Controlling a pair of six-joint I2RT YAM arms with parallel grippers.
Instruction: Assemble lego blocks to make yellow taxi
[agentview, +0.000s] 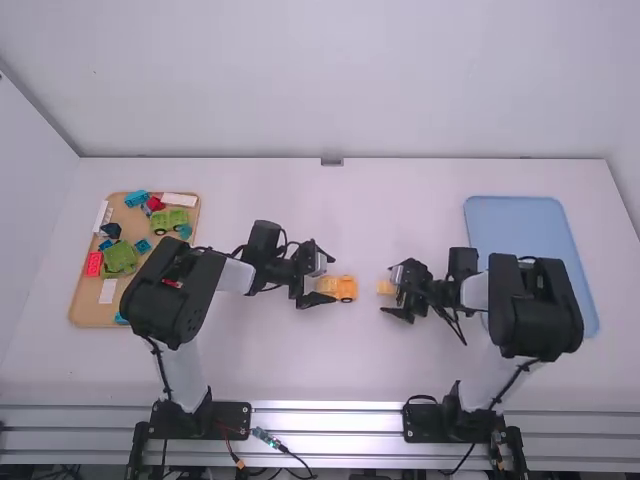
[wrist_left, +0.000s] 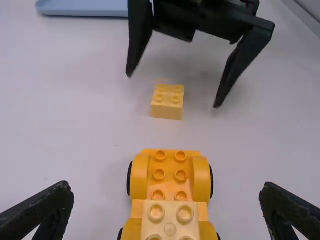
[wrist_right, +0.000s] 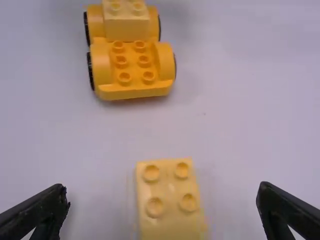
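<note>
My left gripper is open around the rear of the orange car base, left of the table's middle. In the left wrist view the car base carries a pale yellow brick on top, between the spread fingers of the left gripper. My right gripper stands open at a loose yellow brick on the table, right of the car. The right wrist view has that loose brick between the parted fingers of the right gripper, not touching them, with the car base beyond.
A brown tray at the left holds green pieces, a red brick, blue and white ones. At the right lies a blue tray, partly under the right arm.
</note>
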